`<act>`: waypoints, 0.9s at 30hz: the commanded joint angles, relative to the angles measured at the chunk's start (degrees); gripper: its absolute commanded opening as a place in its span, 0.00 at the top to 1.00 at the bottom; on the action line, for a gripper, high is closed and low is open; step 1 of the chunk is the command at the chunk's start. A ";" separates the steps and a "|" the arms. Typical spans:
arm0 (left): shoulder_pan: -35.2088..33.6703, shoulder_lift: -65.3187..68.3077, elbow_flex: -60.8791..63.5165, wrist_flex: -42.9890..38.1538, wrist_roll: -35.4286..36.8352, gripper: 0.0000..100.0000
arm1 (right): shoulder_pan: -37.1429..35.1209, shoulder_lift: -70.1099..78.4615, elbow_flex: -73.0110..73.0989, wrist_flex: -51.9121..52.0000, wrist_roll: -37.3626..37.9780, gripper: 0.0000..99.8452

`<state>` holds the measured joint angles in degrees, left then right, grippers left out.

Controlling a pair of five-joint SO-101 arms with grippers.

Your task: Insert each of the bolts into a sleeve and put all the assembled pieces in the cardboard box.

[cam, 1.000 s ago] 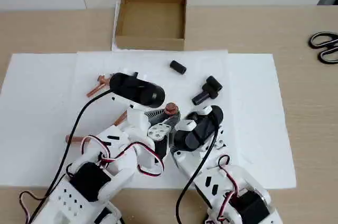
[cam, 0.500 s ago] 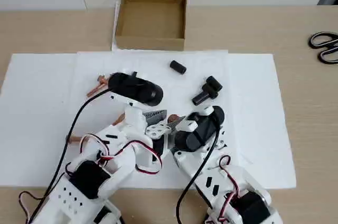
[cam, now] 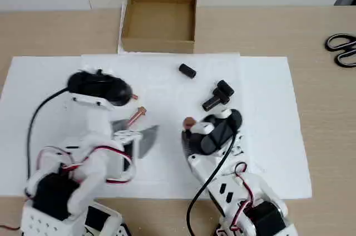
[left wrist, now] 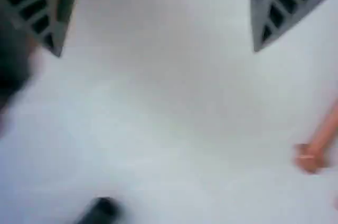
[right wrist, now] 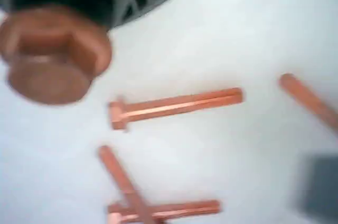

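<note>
Light wood table (cam: 55,30) carries a white sheet (cam: 267,136), with the cardboard box (cam: 158,45) at the far edge near the middle and scissors (cam: 340,48) far right. Over the left half of the sheet the left gripper (cam: 136,133) hangs with its grey fingers (left wrist: 285,7) wide apart, a loose bolt (cam: 136,116) lying just beyond them. To its right, the right gripper (cam: 189,129) is clamped on a copper bolt (cam: 189,121); whether a sleeve surrounds it cannot be told. Other bolts (right wrist: 177,105) lie scattered on the sheet. One black sleeve (cam: 187,70) lies alone nearer the box, and three more sleeves (cam: 224,88) touch each other just beyond the right arm.
</note>
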<state>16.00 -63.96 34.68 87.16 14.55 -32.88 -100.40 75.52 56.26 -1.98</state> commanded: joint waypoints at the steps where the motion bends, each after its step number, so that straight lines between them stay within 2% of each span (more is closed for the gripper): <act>1: -10.90 -0.26 -2.86 1.49 -11.08 0.78 | 5.76 -0.48 -1.32 -1.36 0.62 1.00; 4: -18.02 -0.26 -2.68 1.85 -15.65 0.78 | 10.07 0.13 -4.04 -1.98 0.62 1.00; 8: -20.22 -0.26 -2.86 3.34 -15.56 0.78 | 14.99 9.98 -11.52 -10.86 0.70 1.00; 15: -20.57 -0.26 -2.77 3.43 -15.56 0.78 | 16.75 50.86 -37.36 -24.57 0.44 1.00; 23: -20.66 -0.26 -2.51 3.52 -15.56 0.78 | 16.84 95.16 -69.98 -46.20 0.62 1.00; 27: -20.66 -0.35 -0.31 3.52 -15.56 0.78 | 16.84 113.10 -85.80 -49.71 0.62 1.00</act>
<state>-4.22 -63.96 34.24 90.59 -0.66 -16.44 1.23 3.87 10.29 -1.98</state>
